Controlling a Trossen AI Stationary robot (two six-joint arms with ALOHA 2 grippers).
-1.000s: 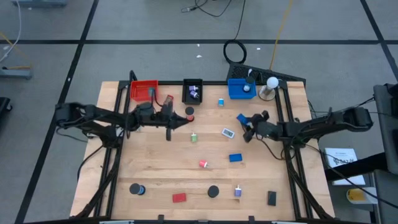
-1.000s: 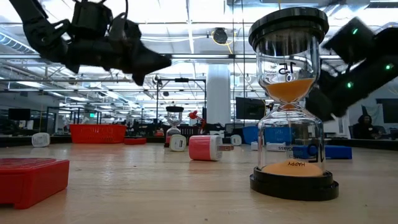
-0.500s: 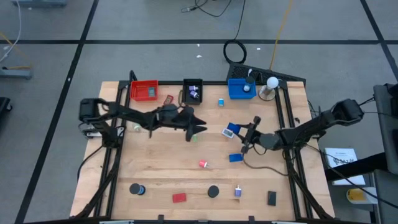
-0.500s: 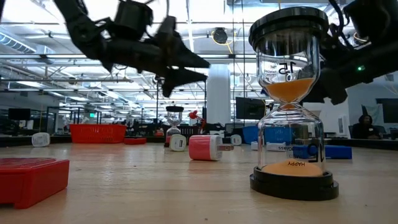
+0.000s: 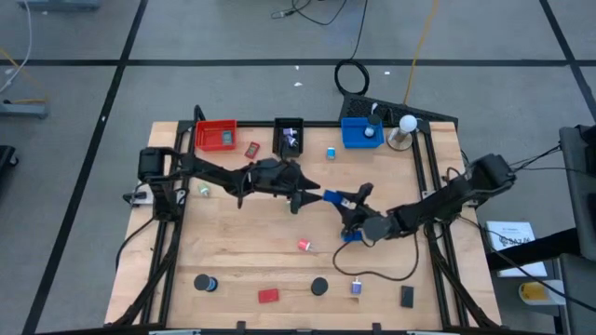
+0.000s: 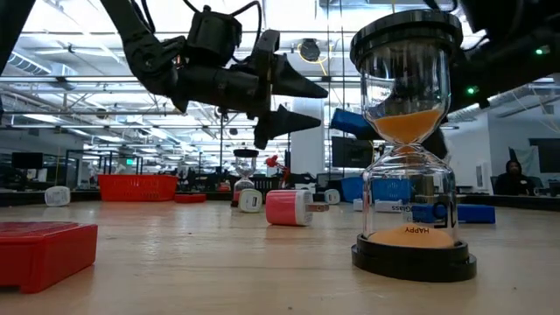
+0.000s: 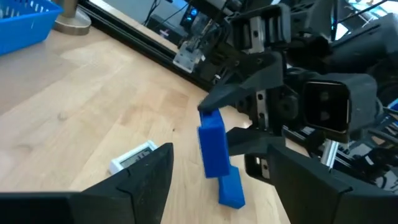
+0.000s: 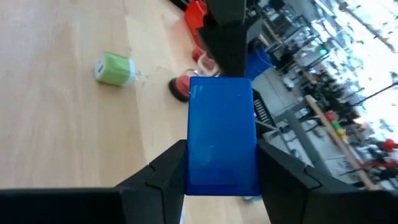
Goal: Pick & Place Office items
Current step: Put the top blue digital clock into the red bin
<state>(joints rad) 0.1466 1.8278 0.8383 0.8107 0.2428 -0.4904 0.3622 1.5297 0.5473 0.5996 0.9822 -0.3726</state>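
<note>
I have a blue block (image 5: 336, 197) clamped between the fingers of my right gripper (image 5: 348, 201), lifted clear of the worktop (image 5: 233, 251) near its middle. My left gripper (image 5: 305, 194) hangs just beside it with its jaws spread wide and nothing in them, pointed straight at the block; the left wrist view shows the block (image 7: 213, 151) standing between my two grippers. It looks like a hand-over in mid-air, though I judge that only from how the two face each other.

Some sorting already seems done. The black tray (image 5: 288, 136) at the far edge holds a small purple and white piece (image 5: 292, 140), the red tray (image 5: 215, 135) toward the far-left corner seems to hold something I cannot make out, and the blue tray (image 5: 358, 133) toward the far-right corner has a pale item in it.

Most of the work is left. Loose on the wood I count a second blue block (image 5: 350, 235) lying under my right gripper, a red piece (image 5: 304, 245) near the centre, a small red item (image 5: 252, 149) just beside the red tray, a teal bit (image 5: 331, 153) near the far edge, and along the near edge a black and blue disc (image 5: 202, 282), a red block (image 5: 268, 296), a black disc (image 5: 319, 287), a small purple piece (image 5: 357, 286) and a black block (image 5: 407, 296).
</note>
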